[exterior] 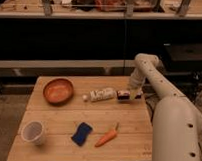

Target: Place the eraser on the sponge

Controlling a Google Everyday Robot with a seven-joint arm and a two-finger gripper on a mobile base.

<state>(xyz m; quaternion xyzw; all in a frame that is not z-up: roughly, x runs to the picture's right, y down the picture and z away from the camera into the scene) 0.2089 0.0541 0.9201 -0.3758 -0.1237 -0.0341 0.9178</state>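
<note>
The eraser point(124, 95), a small dark block with a pale band, lies on the wooden table point(63, 116) near its right edge, just right of a white packet. My gripper point(132, 92) is down at the eraser, reaching in from the right over its right end. It is opening and does not grip the eraser. The blue sponge point(82, 133) lies flat near the front of the table, well to the front left of the gripper.
An orange carrot point(106, 137) lies right of the sponge. A white packet point(102, 94) and a small pale ball point(85, 97) sit mid-table. An orange bowl point(58, 90) is at the back left, a white cup point(33, 132) at the front left. My white arm point(173, 127) fills the right side.
</note>
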